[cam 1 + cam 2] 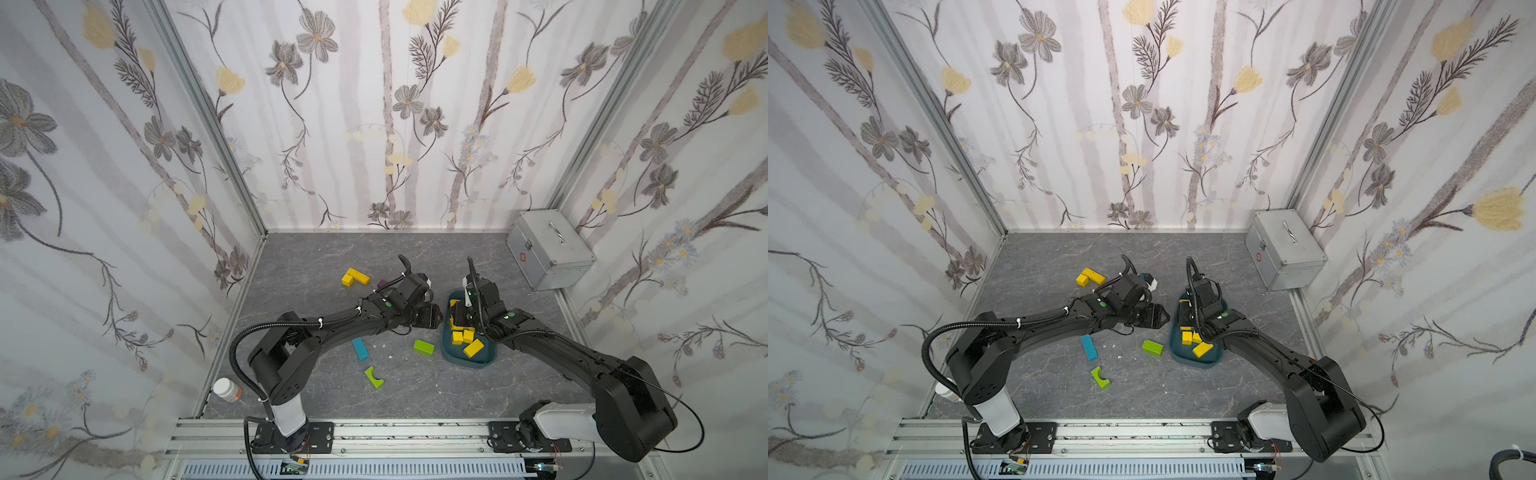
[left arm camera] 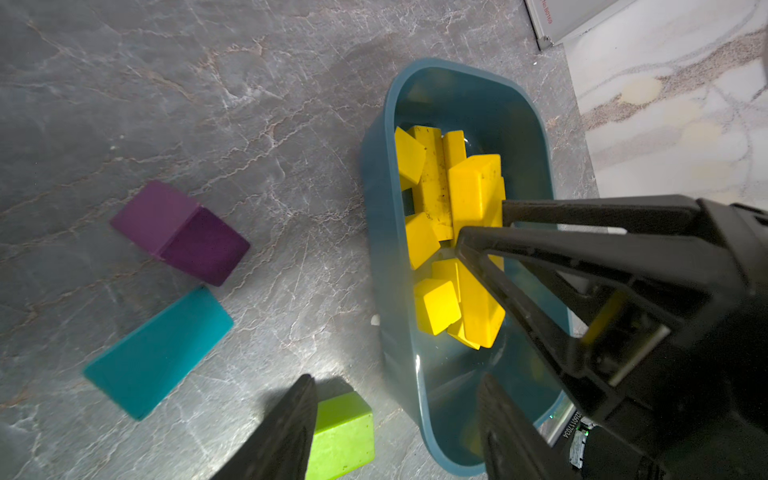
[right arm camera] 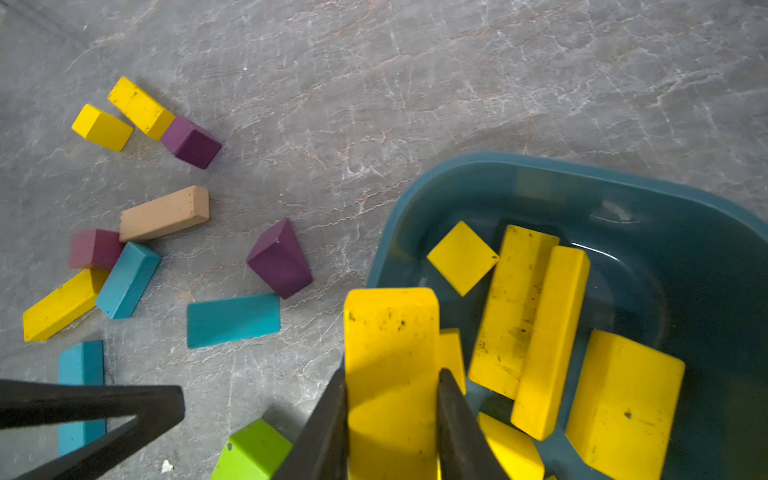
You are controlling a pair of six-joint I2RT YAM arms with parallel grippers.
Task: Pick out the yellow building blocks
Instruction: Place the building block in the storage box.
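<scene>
Leaving a lime arch block [image 1: 374, 376], a blue bar [image 1: 360, 348] and a lime brick [image 1: 424, 347] lying nearest on the worktop [image 1: 415, 397]. Just beyond, holding most of the yellow building blocks [image 1: 473, 348] piled in the teal bin [image 1: 467, 365]. Clamping one yellow bar [image 3: 390, 328] by its sides in the right gripper [image 3: 392, 374], over that bin. Hovering the left gripper [image 2: 395, 377] beside the bin — fingers spread apart, gripping nothing. Farther back, leaving two more yellow blocks [image 1: 355, 276] side by side — one touching a purple block [image 3: 191, 141].
</scene>
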